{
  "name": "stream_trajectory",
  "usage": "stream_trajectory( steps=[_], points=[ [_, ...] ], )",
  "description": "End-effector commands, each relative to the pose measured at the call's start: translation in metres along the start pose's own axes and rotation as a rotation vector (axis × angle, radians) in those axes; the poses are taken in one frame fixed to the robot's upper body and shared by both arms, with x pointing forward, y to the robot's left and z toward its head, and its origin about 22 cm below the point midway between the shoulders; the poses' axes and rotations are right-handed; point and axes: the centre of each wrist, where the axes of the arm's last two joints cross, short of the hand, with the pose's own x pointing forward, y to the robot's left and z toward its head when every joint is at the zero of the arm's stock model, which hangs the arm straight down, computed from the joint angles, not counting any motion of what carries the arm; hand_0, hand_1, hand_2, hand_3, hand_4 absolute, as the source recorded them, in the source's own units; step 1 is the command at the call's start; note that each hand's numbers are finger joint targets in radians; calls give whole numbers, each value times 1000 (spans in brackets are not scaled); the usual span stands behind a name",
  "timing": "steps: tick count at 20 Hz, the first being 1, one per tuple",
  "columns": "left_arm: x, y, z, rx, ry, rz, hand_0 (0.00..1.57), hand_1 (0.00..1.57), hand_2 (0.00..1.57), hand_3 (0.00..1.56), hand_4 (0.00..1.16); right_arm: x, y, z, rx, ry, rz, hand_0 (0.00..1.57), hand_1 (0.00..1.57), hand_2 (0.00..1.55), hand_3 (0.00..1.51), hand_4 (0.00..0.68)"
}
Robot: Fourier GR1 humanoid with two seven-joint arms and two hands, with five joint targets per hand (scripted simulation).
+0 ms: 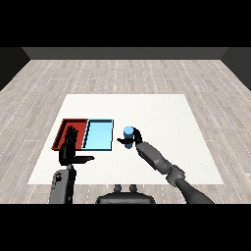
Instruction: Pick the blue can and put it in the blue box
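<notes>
While the right hand (133, 138) is curled round the blue can (128, 136), I see the can upright just to the right of the light blue tray (99, 134), outside it and over the white table (162, 117). The left hand (69, 145) is raised with its fingers straight and its thumb held out, holding nothing, in front of the red tray (68, 128), which lies against the light blue tray's left side.

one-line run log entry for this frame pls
phase: grasp | right hand: curled round blue can | can: right of blue tray | left hand: open, idle
</notes>
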Motion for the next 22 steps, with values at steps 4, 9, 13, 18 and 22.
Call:
stream_trajectory(
  steps=[4, 9, 13, 18, 22],
  points=[
    [-9, -20, 5, -31, 4, -7, 0, 0, 0, 0, 0, 50, 12, -11, 59, -131, 3, 1493, 1493, 1464, 1398, 562],
    [2, -24, -23, -93, 40, 2, 0, 0, 0, 0, 0, 61, -8, 8, 56, -197, 16, 1531, 1531, 1477, 1407, 571],
    [4, -75, -26, -147, 19, -18, 0, 0, 0, 0, 0, 67, -39, 18, 22, -282, 31, 1536, 1536, 1490, 1417, 586],
    [5, -97, -26, -193, 61, 19, 0, 0, 0, 0, 0, 86, -59, 48, 9, -340, 14, 1502, 1502, 1469, 1393, 582],
    [-3, -121, -33, -206, 86, 30, 0, 0, 0, 0, 0, 95, -72, 67, 20, -389, 6, 1504, 1504, 1469, 1396, 596]
  ],
)
